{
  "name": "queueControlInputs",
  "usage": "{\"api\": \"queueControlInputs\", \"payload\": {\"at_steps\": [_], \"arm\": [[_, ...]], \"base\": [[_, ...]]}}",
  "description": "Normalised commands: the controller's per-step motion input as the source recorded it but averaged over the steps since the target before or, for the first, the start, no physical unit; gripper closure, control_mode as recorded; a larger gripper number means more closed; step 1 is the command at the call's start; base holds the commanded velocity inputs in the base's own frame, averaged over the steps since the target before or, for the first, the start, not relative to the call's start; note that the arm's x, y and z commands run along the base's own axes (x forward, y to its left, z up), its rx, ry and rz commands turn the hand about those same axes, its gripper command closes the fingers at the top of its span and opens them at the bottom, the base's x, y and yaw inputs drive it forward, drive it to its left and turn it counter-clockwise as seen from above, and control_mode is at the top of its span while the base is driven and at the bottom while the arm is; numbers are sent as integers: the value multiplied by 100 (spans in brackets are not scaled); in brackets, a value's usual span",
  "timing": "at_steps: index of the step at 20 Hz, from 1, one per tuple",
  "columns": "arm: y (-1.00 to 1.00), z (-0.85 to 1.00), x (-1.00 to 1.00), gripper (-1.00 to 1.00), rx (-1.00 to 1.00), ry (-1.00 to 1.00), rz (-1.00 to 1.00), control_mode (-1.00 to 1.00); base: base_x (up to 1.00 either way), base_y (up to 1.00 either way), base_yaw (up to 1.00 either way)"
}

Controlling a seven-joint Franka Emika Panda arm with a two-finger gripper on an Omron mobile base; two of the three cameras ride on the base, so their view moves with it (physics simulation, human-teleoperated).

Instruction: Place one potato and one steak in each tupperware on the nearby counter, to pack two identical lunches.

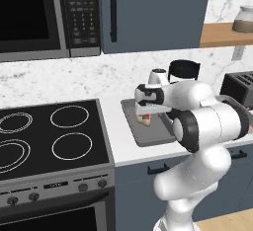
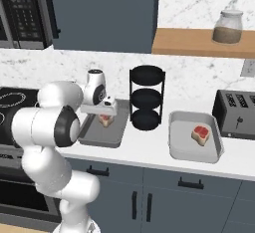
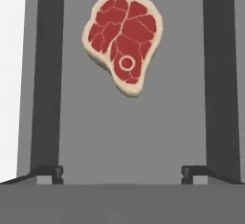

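Note:
My gripper (image 2: 105,112) hangs open just above the left grey tupperware (image 2: 94,137) on the white counter (image 2: 144,150). A raw red steak (image 3: 123,39) lies flat on that tupperware's floor (image 3: 134,137), clear of my spread fingertips (image 3: 50,172). From the left base view the steak (image 1: 144,120) shows under the gripper (image 1: 145,112), inside the tupperware (image 1: 148,138). A second steak (image 2: 200,134) lies in the right tupperware (image 2: 194,153). No potato is in view.
A black three-tier rack (image 2: 146,97) stands between the two tupperwares. A black toaster (image 2: 236,112) sits at the far right. The stove (image 1: 49,131) borders the counter (image 1: 118,141) on the left. A jar (image 2: 227,27) rests on the wooden shelf above.

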Motion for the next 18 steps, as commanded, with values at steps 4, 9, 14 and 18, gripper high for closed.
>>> {"api": "queueControlInputs", "payload": {"at_steps": [4, 9, 14, 18], "arm": [[-11, 41, -100, -100, 9, 0, 0, -100], [-9, 92, -72, -100, 3, 0, 0, -100], [-2, 93, -60, -100, 1, 9, 0, -100], [-1, 26, -87, -100, 0, 3, 0, -100]], "base": [[0, 0, 0], [0, 0, 0], [0, 0, 0], [0, 0, 0]]}}
